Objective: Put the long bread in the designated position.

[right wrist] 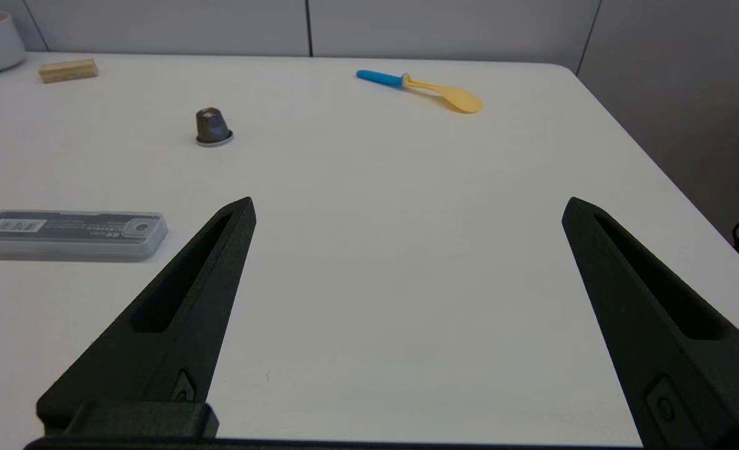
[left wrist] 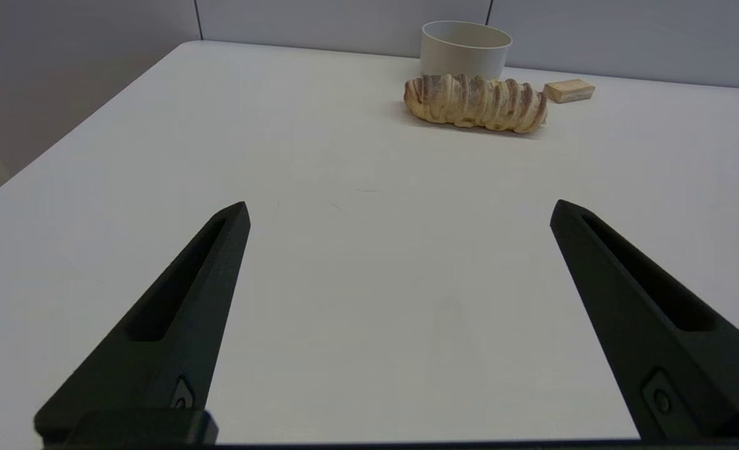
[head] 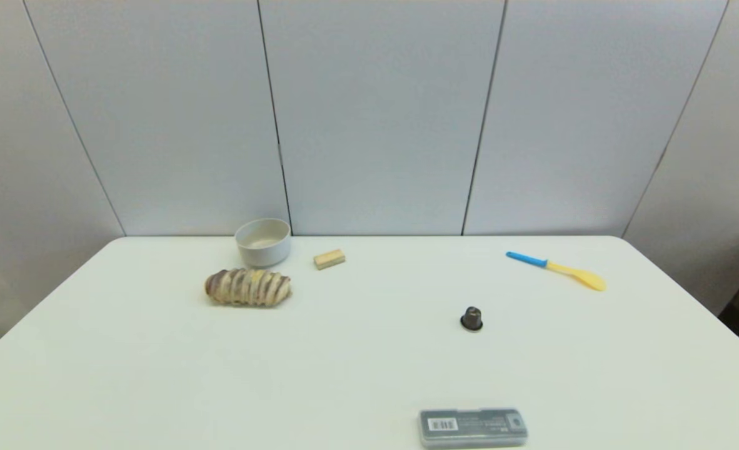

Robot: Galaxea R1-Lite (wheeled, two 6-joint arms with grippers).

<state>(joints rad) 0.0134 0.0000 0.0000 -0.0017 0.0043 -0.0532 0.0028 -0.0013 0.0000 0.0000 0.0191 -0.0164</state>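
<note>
nothing started yet, i'm at the approach step. the long bread (head: 247, 287) lies flat on the white table (head: 157, 375), far left part, just in front of the white bowl (head: 262, 242), close but i can't tell if they touch. small tan block (head: 329, 259) sits just beside the bowl on its right. neither arm shows in the head view, both look parked near my edge of the table.

left gripper (left wrist: 397, 209) has its fingers spread wide, nothing between them, low over bare table with the bread well ahead and a bit off toward the right finger. right gripper (right wrist: 407, 206) is also spread wide and empty, on the other side of the table, facing the dark capsule (right wrist: 212, 127), the grey plastic case (right wrist: 69, 232) and the blue-yellow spatula (right wrist: 419, 89).

i'd use the left arm, it's the nearer one. next move: reach forward, line the fingers across the loaf's short width, come down at its middle and close. loaf looks soft, so a gentle squeeze. designated spot isn't marked anywhere i can see; the bowl is my guess.
</note>
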